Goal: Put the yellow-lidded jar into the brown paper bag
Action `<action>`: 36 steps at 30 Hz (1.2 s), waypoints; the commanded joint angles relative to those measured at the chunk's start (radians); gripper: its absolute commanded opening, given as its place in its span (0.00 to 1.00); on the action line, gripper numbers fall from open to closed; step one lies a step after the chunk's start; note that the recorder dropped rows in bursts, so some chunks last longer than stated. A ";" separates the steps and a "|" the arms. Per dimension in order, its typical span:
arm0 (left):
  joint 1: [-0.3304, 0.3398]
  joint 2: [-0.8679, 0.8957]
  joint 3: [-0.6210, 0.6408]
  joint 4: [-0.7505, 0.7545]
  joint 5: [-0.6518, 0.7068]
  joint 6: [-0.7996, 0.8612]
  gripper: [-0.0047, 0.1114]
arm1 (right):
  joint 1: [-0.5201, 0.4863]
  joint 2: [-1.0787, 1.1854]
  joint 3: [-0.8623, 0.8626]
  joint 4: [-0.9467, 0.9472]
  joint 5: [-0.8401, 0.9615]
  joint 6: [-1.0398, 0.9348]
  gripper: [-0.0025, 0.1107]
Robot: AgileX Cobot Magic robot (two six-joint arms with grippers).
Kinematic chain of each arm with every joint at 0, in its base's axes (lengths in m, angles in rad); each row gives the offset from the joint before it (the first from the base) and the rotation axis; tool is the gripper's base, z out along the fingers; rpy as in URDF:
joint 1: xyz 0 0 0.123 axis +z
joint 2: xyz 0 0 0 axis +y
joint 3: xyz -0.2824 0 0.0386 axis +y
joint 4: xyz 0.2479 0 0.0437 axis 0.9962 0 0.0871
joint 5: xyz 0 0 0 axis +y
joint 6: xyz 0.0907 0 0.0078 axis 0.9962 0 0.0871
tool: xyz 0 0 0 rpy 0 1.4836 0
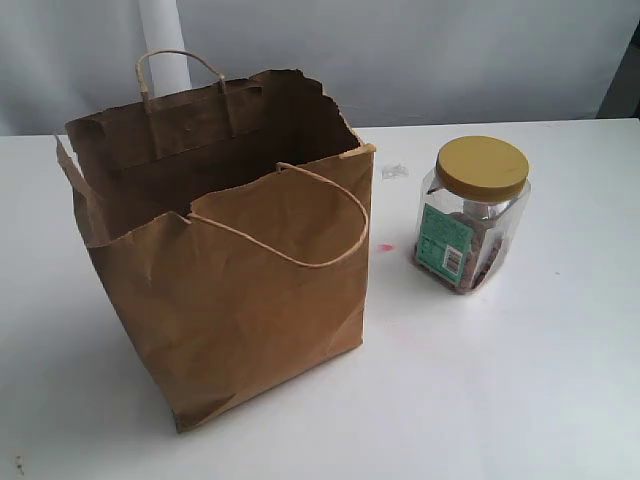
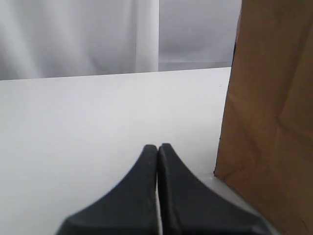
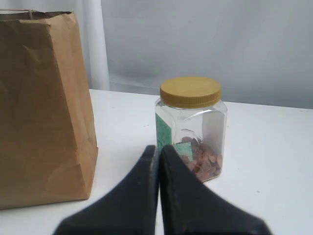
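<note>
**Table** (image 1: 520,380): white, flat. It carries a small dark speck (image 1: 18,463) at the near left corner.

**Left gripper** (image 2: 158,147): black fingers pressed together tip to tip, nothing between them. It sits low over bare table, with a side wall of the brown paper bag (image 2: 269,122) close by. It does not show in the exterior view.

**Right gripper** (image 3: 157,149): black fingers likewise closed flat against each other, holding nothing. It is low over the table and faces the yellow-lidded jar (image 3: 193,132), short of it and not touching.

**Brown paper bag** (image 1: 240,300): creased kraft paper, on the left half of the table. It stands upright with its mouth open to the top and its rim torn and ragged. The near handle (image 1: 310,265), a twisted cord loop, droops down over the outside of the front wall. The far handle (image 1: 180,51) stands up above the back rim.

**Red mark** (image 1: 386,247): a small smear on the table in the gap between bag and jar.

**Yellow-lidded jar** (image 1: 470,225): clear plastic, right of the bag and apart from it, on the table.
- It stands upright with its long axis vertical and its mustard lid (image 1: 481,167) on top.
- The teal label (image 1: 443,240) faces near and left.
- Brown pieces lie in the bottom.
- It is much lower than the bag's right wall, which stands between it and the bag's inside.

**Clear scrap** (image 1: 393,171): small and crinkled, on the table just beyond the jar, to its left.

**Backdrop**: pale grey wall with a white curtain fold (image 1: 160,40) behind the bag.
</note>
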 commanded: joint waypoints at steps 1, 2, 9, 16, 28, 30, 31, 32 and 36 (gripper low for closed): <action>-0.005 0.003 -0.002 -0.004 -0.009 -0.004 0.05 | -0.007 -0.004 0.004 -0.008 0.003 -0.002 0.02; -0.005 0.003 -0.002 -0.004 -0.009 -0.004 0.05 | -0.007 -0.004 0.004 -0.008 0.003 -0.002 0.02; -0.005 0.003 -0.002 -0.004 -0.009 -0.004 0.05 | -0.007 -0.004 0.004 -0.008 0.003 -0.002 0.02; -0.005 0.003 -0.002 -0.004 -0.009 -0.004 0.05 | -0.007 -0.004 0.004 -0.010 -0.078 -0.002 0.02; -0.005 0.003 -0.002 -0.004 -0.009 -0.004 0.05 | -0.007 -0.004 0.004 0.009 -0.346 0.013 0.02; -0.005 0.003 -0.002 -0.004 -0.009 -0.004 0.05 | -0.007 0.012 0.004 0.085 -0.343 0.031 0.02; -0.005 0.003 -0.002 -0.004 -0.009 -0.004 0.05 | -0.007 0.021 0.004 0.123 -0.343 0.029 0.02; -0.005 0.003 -0.002 -0.004 -0.009 -0.004 0.05 | -0.007 0.036 0.004 0.148 -0.343 0.020 0.02; -0.005 0.003 -0.002 -0.004 -0.009 -0.004 0.05 | -0.007 0.125 -0.039 0.164 -0.253 0.015 0.02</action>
